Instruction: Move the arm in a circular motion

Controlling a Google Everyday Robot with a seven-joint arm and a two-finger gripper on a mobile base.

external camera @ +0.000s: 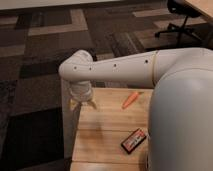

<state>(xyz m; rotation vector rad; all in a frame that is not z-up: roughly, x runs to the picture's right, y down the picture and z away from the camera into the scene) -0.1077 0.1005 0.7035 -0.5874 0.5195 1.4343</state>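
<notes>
The thick cream-white robot arm hangs its small tan gripper over the pale wooden desk's far-left corner, fingers spread and empty. How much of the circle is done can't be judged.

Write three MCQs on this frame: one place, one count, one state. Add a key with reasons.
1. Where is the carrot?
A) on the carpet
B) on the wooden table
C) in the gripper

2. How many loose things show on the table?
A) none
B) two
C) four

3. The gripper is:
A) empty, over the table's far left corner as seen
B) shut on the carrot
C) resting on the carpet

Key:
1 B: the carrot lies on the wood near the far edge.
2 B: only the carrot and a dark packet show there.
3 A: the arm reaches left and its gripper points down, fingers apart with nothing between them.
</notes>
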